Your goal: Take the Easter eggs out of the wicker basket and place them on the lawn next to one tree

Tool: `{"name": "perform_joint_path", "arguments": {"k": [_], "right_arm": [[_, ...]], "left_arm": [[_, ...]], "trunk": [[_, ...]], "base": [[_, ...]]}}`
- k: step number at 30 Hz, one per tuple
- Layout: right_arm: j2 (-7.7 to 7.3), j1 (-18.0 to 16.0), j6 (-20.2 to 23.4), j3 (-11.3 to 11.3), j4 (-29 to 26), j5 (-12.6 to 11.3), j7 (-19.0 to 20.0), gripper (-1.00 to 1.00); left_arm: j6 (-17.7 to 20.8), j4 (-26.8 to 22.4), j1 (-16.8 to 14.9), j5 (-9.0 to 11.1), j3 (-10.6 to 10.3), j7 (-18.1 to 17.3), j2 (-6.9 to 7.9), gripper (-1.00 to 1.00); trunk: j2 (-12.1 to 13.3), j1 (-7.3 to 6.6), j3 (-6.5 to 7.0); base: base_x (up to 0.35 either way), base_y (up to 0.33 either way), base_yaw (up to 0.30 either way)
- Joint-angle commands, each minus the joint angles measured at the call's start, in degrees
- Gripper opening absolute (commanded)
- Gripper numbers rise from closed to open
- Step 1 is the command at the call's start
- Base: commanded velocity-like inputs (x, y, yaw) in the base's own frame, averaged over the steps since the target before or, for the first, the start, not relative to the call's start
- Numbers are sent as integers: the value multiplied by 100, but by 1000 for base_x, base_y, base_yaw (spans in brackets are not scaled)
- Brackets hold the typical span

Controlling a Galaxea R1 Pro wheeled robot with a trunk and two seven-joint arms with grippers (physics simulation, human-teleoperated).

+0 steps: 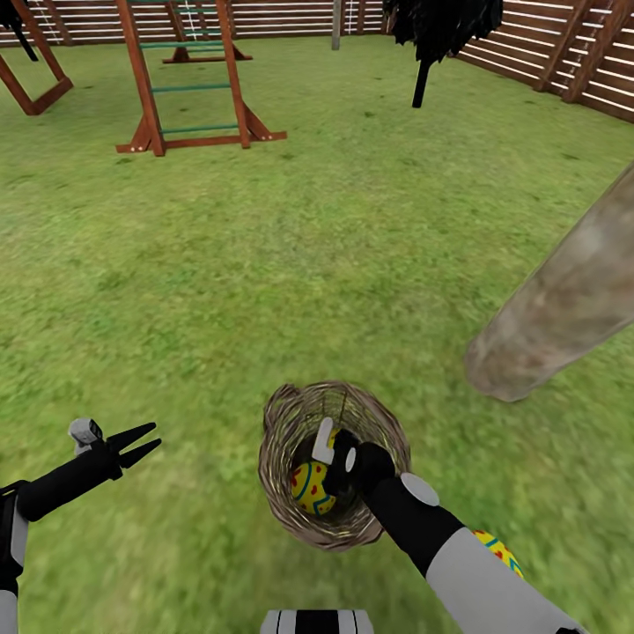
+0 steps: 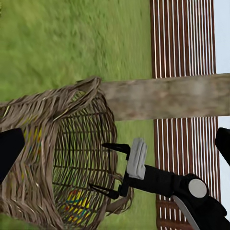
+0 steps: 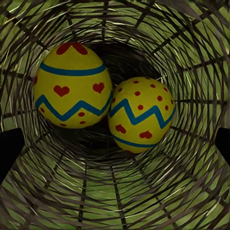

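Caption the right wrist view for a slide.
Looking down into the wicker basket: two yellow Easter eggs with blue zigzags and red hearts and dots lie side by side at the bottom.

A wooden play set (image 1: 189, 75) with a green-runged ladder frame stands at the far end of the grass, with a second reddish-brown frame (image 1: 31, 84) to its left. A brown slatted fence (image 1: 563, 53) runs along the back and right side, and a dark conifer (image 1: 440, 35) stands just before it.

No readable text, labels or numbers anywhere (the eggs (image 3: 72, 86) bear only painted patterns).
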Motion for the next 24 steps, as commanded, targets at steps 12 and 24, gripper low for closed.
{"name": "perform_joint_path", "arguments": {"k": [12,24], "right_arm": [[22,-10,-126,6,-87,63,21,100],[45,-38,-131,36,-133,55,1,100]], "left_arm": [[59,4,3,-74,-1,-51,-23,100],[30,108,1,-69,-6,-51,-35,100]], "trunk": [[-2,-1,-28],[-2,-1,-28]], "base": [[0,0,0],[0,0,0]]}}
